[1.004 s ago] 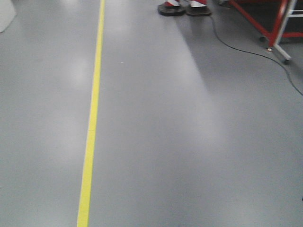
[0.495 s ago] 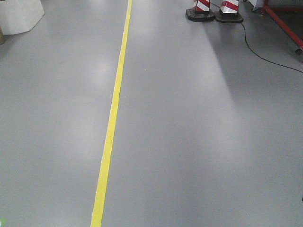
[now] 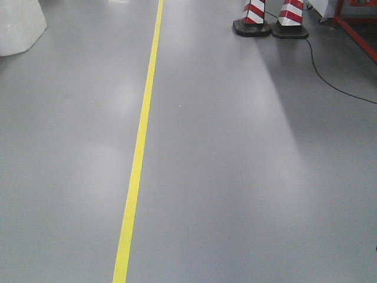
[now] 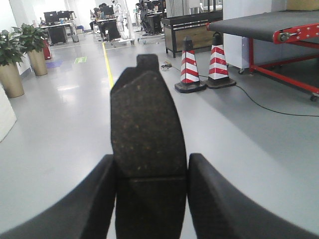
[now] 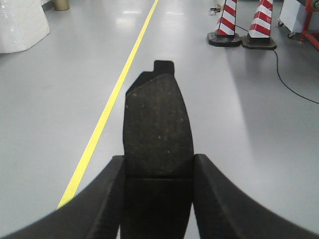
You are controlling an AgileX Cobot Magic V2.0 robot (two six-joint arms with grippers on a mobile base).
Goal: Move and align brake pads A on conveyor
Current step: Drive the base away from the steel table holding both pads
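Two flat dark grey gritty brake pads in hand, one clamped in the left claw, the other pad clamped in the right claw, both well apart from the charcoal red-framed conveyor belt, so I'd just grip firm and roll gently till alongside

On my front feed I see a glossy grey floor with a yellow line running up the frame left of centre. Two red-and-white striped cones stand side by side at upper right, and a black cable trails from them toward the right edge. A bulky white object fills the upper left corner. My left wrist feed shows two potted plants at its left edge.
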